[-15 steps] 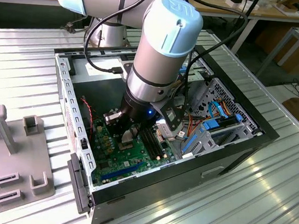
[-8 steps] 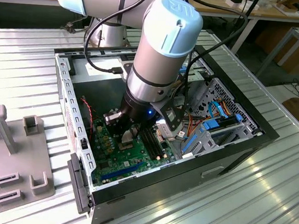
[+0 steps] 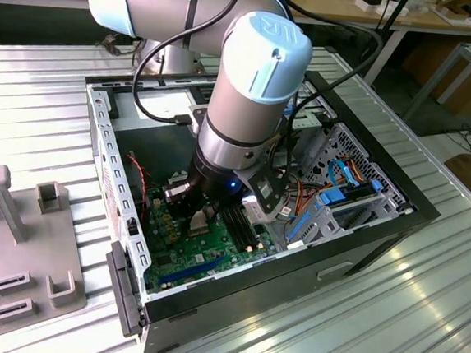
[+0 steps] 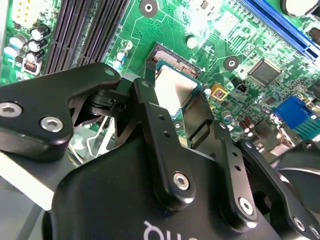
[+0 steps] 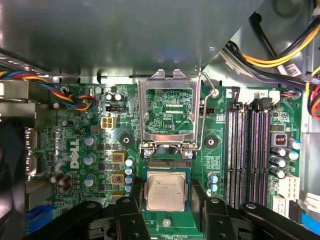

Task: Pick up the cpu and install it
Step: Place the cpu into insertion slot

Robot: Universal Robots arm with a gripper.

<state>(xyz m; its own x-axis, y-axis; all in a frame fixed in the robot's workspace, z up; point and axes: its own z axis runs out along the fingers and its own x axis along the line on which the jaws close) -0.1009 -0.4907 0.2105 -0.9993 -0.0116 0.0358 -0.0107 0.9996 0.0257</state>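
The cpu (image 5: pixel 166 190), a small square chip with a silver top and greenish rim, hangs level just over the black socket (image 5: pixel 169 163), whose contact strip shows past one edge. My gripper (image 5: pixel 167 206) is shut on the cpu, with one black finger (image 5: pixel 131 216) on each of two opposite sides. The second wrist view shows the cpu (image 4: pixel 172 89) between the same fingers (image 4: pixel 150 115), right above the socket (image 4: pixel 172 57). In the exterior view my gripper (image 3: pixel 200 215) reaches down into the open computer case (image 3: pixel 105 153) over the green motherboard (image 3: pixel 180 258).
The socket's metal load frame (image 5: pixel 170 107) stands flipped open behind the socket. Long black memory slots (image 5: pixel 245 150) run beside it, and coloured cables (image 5: pixel 75 95) lie at the board's far side. A drive cage with blue parts (image 3: pixel 337 198) fills the case's right. A grey fixture (image 3: pixel 15 240) sits outside on the table.
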